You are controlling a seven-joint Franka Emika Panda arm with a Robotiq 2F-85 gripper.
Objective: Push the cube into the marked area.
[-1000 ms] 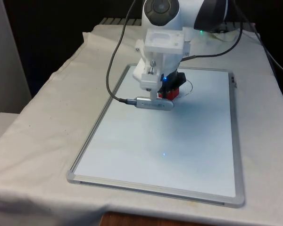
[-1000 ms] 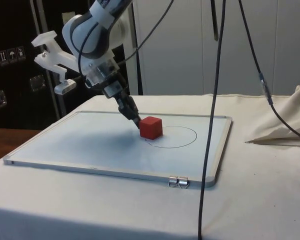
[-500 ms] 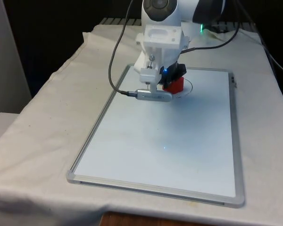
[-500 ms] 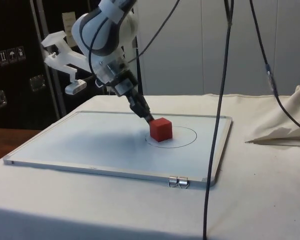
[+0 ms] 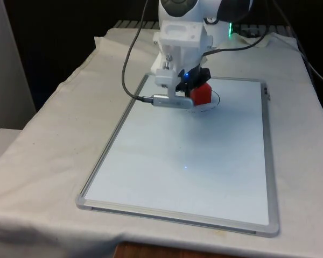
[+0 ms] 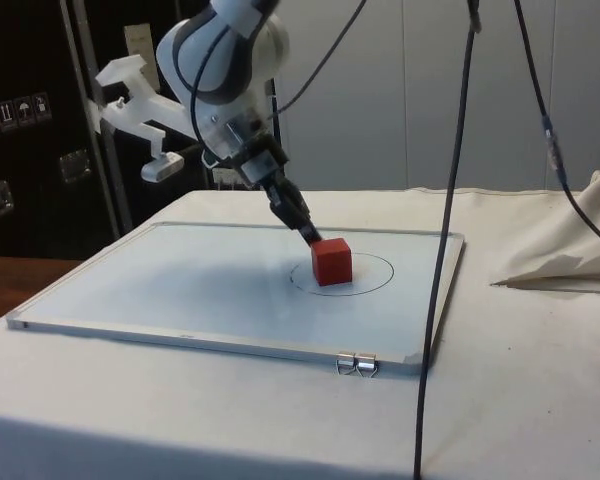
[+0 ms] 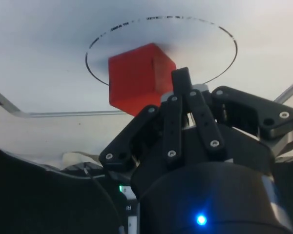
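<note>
In the front view the near end of the whiteboard [image 5: 183, 177] lay bare on the white cloth [image 5: 48, 161], its metal frame running round it. Further back, toward the board's far end, a thin black circle [image 6: 365, 285] was drawn on the surface. The cube [image 6: 332, 262], red and sharp-edged, sat inside that circle in the side view, nearer the middle than the rim on the gripper's side; the wrist view showed one lower edge at or just over the line, though whether it crossed could not be told.

The gripper [image 6: 311, 234] leaned down at a slant, its jaws drawn together with nothing between them, the joined tip touching the cube's upper edge on the side away from the circle's centre.

The cube looked small, rigid and light, probably plastic or wood, and the glossy board likely offered little friction, so it should slide readily. It might also turn if pressed off-centre. No hold seemed needed; a low contact at the middle of the back face would likely drive it straightest, since pressure near the top edge could tip it.
</note>
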